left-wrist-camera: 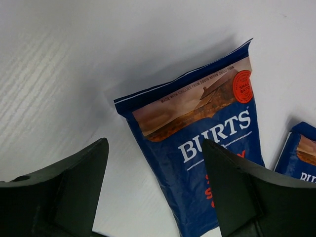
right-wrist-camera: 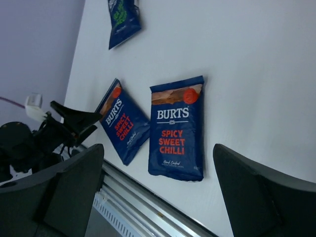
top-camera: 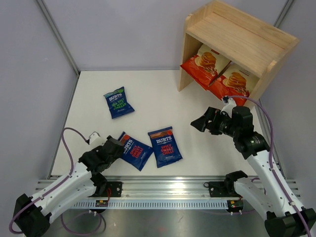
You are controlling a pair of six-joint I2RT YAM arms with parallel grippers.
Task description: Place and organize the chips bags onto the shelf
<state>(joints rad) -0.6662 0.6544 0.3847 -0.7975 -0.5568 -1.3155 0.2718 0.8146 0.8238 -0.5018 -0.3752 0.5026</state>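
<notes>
Left hand (top-camera: 114, 148), lower left, jaws wide over dark blue red-lettered Burts chips bag (top-camera: 138, 154) flat on white bench (top-camera: 158, 94). Right hand (top-camera: 201, 120), centre right, wide, empty, near light wooden shelf (top-camera: 237, 29).

White table (top-camera: 163, 94): green-lettered Burts bag (top-camera: 118, 102), left red-lettered Burts bag (top-camera: 136, 152), right red-lettered Burts bag (top-camera: 165, 147), wooden shelf (top-camera: 237, 34) holding Cassava bags (top-camera: 205, 64).
</notes>
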